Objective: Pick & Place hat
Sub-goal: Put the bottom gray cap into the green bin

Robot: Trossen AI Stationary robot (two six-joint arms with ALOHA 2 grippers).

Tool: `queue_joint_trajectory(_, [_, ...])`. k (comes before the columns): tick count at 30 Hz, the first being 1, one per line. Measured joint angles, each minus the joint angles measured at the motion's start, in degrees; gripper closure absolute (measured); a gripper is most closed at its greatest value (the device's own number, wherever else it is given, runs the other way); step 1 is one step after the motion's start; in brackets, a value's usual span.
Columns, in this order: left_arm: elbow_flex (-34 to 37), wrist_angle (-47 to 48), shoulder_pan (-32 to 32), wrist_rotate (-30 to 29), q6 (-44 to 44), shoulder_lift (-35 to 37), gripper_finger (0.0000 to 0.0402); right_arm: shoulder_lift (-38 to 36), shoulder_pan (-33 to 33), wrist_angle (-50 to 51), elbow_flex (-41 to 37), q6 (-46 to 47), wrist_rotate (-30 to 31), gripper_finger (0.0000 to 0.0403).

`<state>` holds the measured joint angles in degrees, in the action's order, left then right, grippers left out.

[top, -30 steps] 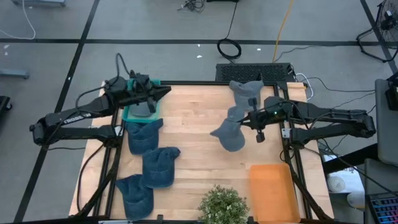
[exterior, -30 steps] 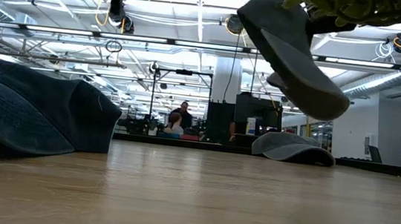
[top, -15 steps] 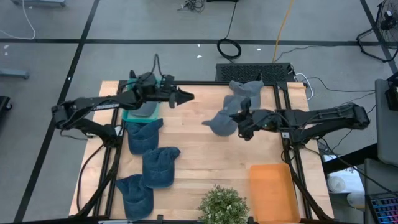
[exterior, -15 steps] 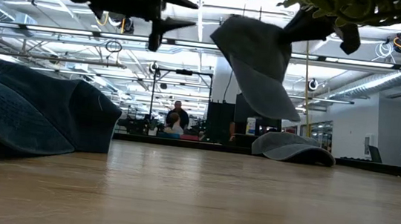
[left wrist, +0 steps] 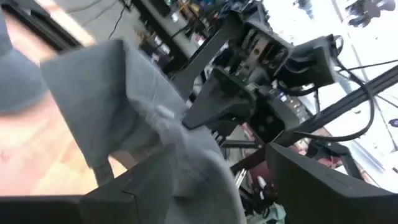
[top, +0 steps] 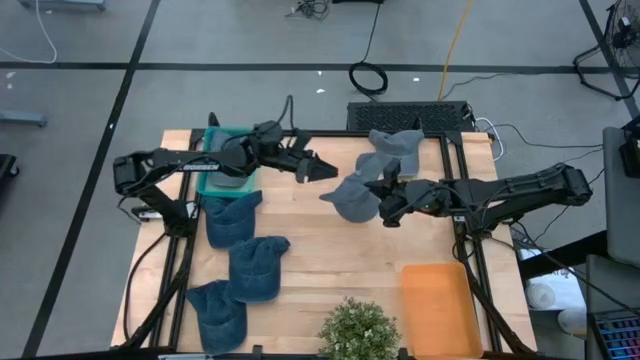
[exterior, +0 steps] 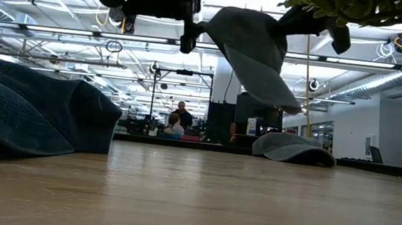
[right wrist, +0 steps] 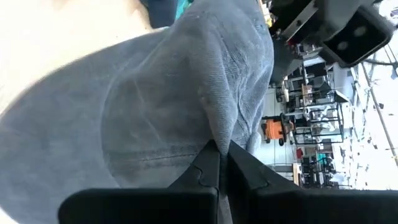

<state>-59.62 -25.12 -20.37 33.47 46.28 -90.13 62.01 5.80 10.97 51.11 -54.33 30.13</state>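
A grey hat [top: 350, 196] hangs in the air over the middle of the table, with my right gripper [top: 384, 207] shut on it; it also shows in the low view [exterior: 256, 51]. My left gripper [top: 322, 168] reaches in from the left and is open. Its fingers are still short of the hat's near edge [left wrist: 155, 118]. One more grey hat lies at the far right. Three blue hats [top: 256, 268] lie on the left side. Another grey hat rests in the teal bin [top: 212, 184]. My right gripper pinches a raised fold of the hat's cloth [right wrist: 214, 134] between its two shut fingers [right wrist: 239, 168]. It comes roughly level from the table's right. The hat is lifted clear of the table and spreads out beyond the fingertips toward my left gripper. My left gripper: its open fingers [left wrist: 146, 180] do not touch the hat yet.
An orange tray [top: 438, 305] sits at the near right and a potted plant [top: 358, 332] at the near edge. Blue hats fill the near left. Bare wood [top: 330, 255] lies under and in front of the held hat. People show in the room beyond the table.
My left gripper has left the teal bin, swung toward the table's right almost up to the held hat, and opened. My right gripper has carried the grey hat toward the table's left and farther edge, higher above the table, and the hat has turned.
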Motion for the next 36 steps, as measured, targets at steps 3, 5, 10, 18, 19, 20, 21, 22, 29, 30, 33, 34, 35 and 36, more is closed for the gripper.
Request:
queue_joint_trajectory(3, [-2.2,3.0,0.4,0.0,0.0,-1.9,0.0159,0.6,0.2,-0.1,0.0,-0.7,0.1,0.0403])
queue_joint_trajectory(5, [-3.2,3.6,0.6,0.0,0.0,-2.9,0.0162,0.8,0.4,-0.8,0.0,-1.3,0.1,0.0403])
queue_joint_trajectory(10, [-4.6,4.0,0.4,-0.5,0.0,-5.3,0.0164,1.1,1.1,-2.9,0.0,-2.6,0.1,0.0403])
queue_joint_trajectory(18, [-5.8,4.0,0.4,-1.1,0.5,-7.2,0.0165,1.1,1.8,-3.5,0.0,-3.6,0.1,0.0403])
queue_joint_trajectory(19, [-5.8,4.0,0.4,-1.4,0.6,-7.2,0.0165,1.1,1.8,-3.5,0.0,-3.6,0.0,0.0403])
queue_joint_trajectory(20, [-5.8,3.9,0.4,-1.6,0.6,-7.2,0.0165,1.1,1.8,-3.5,0.0,-3.6,0.0,0.0403])
queue_joint_trajectory(21, [-5.9,3.8,0.5,-1.6,0.6,-7.2,0.0165,1.1,1.8,-3.5,0.0,-3.6,0.0,0.0403])
queue_joint_trajectory(22, [-5.9,3.8,0.6,-1.8,0.9,-7.2,0.0165,1.1,1.8,-3.5,0.0,-3.6,0.0,0.0403])
queue_joint_trajectory(29, [-5.9,0.8,1.8,-1.6,3.9,-7.1,0.0165,1.1,1.8,-3.5,0.0,-3.8,-0.1,0.0403])
queue_joint_trajectory(30, [-5.9,0.8,2.0,-1.7,4.0,-7.1,0.0165,1.1,1.8,-3.6,0.0,-3.8,-0.1,0.0403])
queue_joint_trajectory(33, [-5.9,0.8,2.5,-2.0,4.9,-7.1,0.0165,1.1,1.8,-4.4,0.0,-4.0,-0.1,0.0403])
queue_joint_trajectory(34, [-5.9,0.8,2.5,-2.0,5.1,-7.1,0.0165,1.1,1.8,-4.8,0.0,-4.4,-0.1,0.0403])
queue_joint_trajectory(35, [-5.9,0.9,2.6,-2.3,5.3,-7.1,0.0165,1.1,1.8,-5.2,0.0,-4.9,-0.1,0.0403])
queue_joint_trajectory(36, [-5.9,1.0,2.5,-2.7,5.3,-7.1,0.0165,1.1,1.8,-5.9,0.0,-5.3,-0.2,0.0403])
